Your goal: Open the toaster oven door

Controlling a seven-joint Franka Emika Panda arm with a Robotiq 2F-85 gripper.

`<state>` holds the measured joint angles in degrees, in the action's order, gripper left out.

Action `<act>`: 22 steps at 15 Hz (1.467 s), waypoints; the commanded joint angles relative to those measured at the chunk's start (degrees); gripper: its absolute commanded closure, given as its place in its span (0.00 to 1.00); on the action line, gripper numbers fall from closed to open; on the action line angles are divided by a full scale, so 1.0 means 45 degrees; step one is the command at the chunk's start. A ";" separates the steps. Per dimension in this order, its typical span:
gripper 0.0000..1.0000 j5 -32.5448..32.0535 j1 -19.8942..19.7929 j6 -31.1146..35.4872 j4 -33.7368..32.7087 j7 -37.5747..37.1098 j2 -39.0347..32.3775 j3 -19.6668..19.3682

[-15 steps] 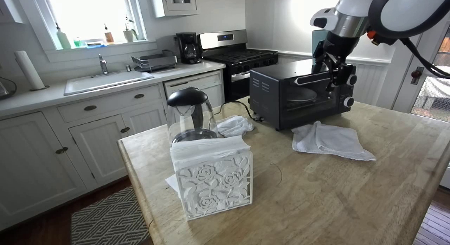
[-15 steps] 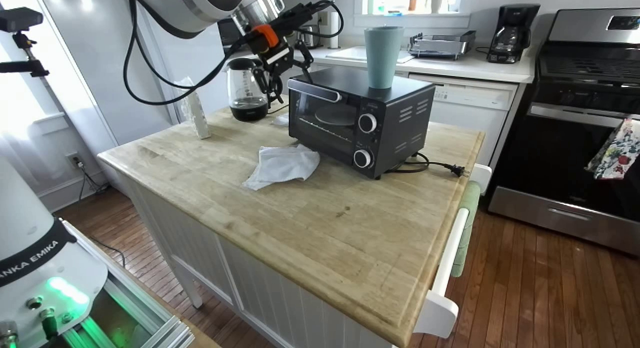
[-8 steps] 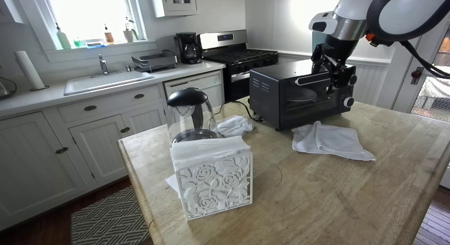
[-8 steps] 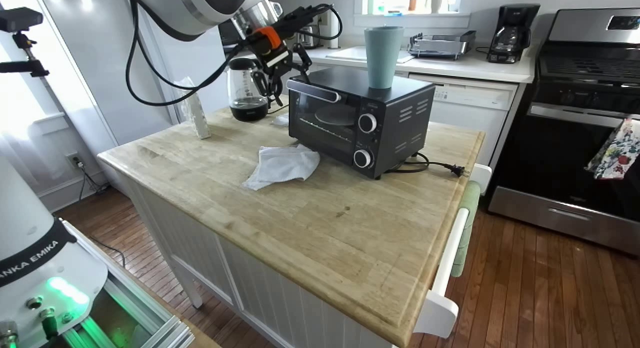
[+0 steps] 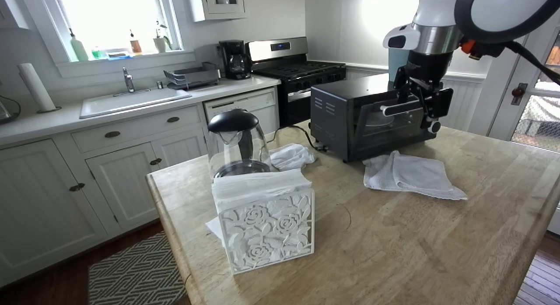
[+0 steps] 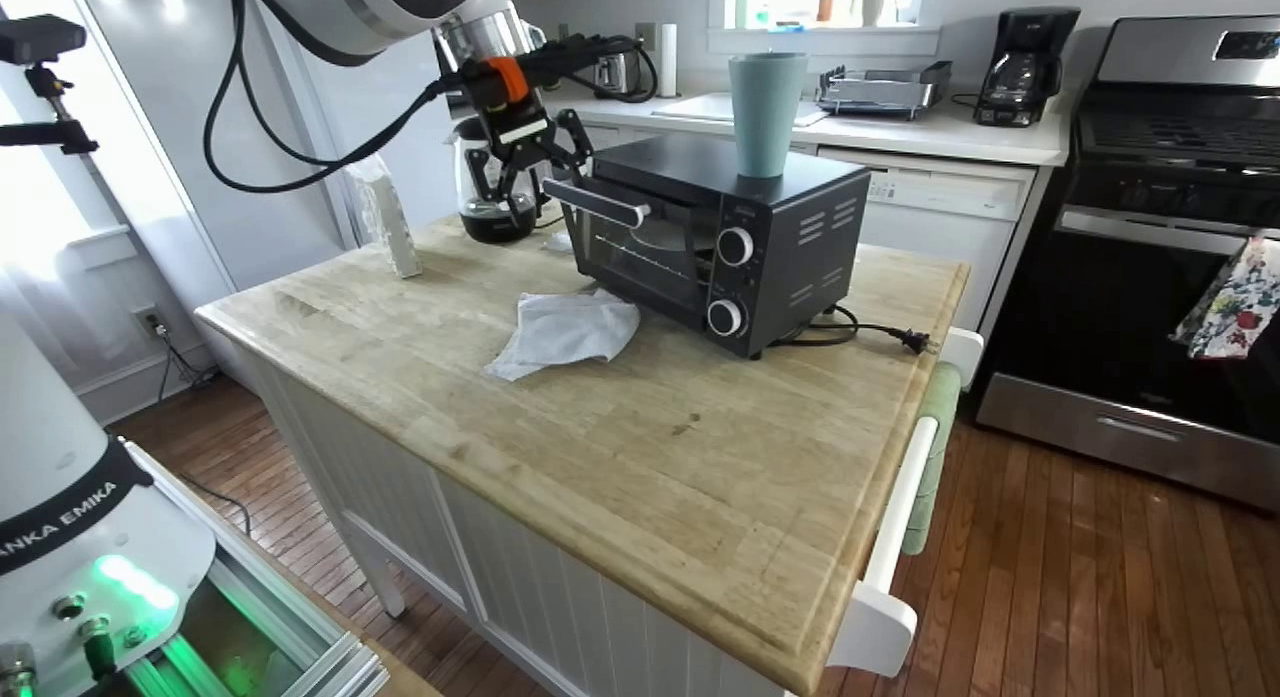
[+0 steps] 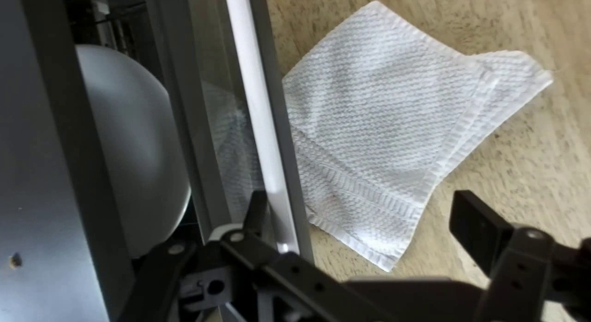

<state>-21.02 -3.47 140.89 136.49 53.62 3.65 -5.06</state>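
A kitchen, by its fittings: in an exterior view a white sink has a faucet at its back, a window above, cabinets below, a dish rack just beside it and, farther from it, a coffee maker and a stove.

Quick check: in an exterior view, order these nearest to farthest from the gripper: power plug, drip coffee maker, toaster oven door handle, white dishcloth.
1. Toaster oven door handle: right at the gripper.
2. White dishcloth: on the tabletop, in front of the glass door.
3. Power plug: image right, near the tabletop's edge.
4. Drip coffee maker: on the far counter.
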 commanded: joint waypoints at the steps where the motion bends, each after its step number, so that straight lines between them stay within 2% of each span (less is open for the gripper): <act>1: 0.00 0.0976 0.0204 -0.1230 0.0427 0.0483 0.0765 0.0166; 7: 0.00 0.2407 0.0408 -0.2363 0.0308 0.1483 0.0389 0.0120; 16: 0.00 0.4100 0.0230 -0.3364 0.0135 0.3026 -0.0339 0.0110; 19: 0.00 0.4664 0.0147 -0.4624 0.0087 0.3139 0.0143 0.0028; 22: 0.00 0.5146 0.0016 -0.6116 -0.0361 0.3407 -0.0024 -0.0154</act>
<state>-0.76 -2.56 119.53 137.01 66.90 3.48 -4.89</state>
